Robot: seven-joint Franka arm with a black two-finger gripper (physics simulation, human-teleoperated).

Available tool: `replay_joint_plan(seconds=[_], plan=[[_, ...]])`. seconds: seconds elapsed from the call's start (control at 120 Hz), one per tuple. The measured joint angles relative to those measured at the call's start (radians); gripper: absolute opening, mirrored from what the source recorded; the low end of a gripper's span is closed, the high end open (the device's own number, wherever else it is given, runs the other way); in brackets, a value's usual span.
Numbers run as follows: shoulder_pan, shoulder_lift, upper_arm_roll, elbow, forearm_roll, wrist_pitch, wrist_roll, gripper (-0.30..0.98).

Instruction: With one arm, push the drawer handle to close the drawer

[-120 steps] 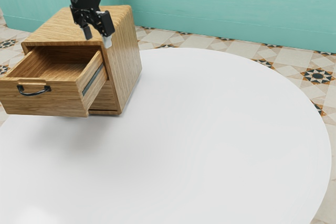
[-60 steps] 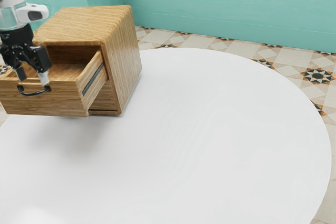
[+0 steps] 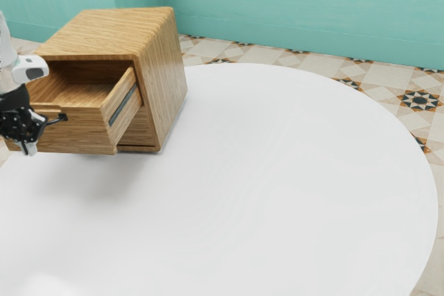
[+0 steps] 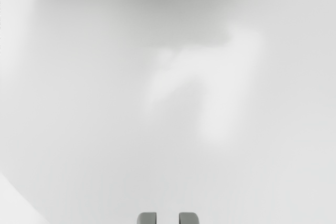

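White table (image 3: 263,171) below — end effector (image 3: 26,148) partly open — near drawer handle (image 3: 62,117).

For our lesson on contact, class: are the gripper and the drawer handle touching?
Cannot tell. In the exterior view the gripper overlaps part of the handle, so neither contact nor a gap shows plainly.

The white table (image 3: 277,185) carries a wooden cabinet (image 3: 162,77).
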Motion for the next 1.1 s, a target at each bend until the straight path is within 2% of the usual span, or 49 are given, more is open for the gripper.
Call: replay_joint_plan(seconds=[0.467,1.1], plan=[[0.001,0.217,0.024,0.155,0.016,0.069,-0.062,-0.10],[0.001,0.400,0.035,0.358,0.017,0.068,-0.041,-0.10]])
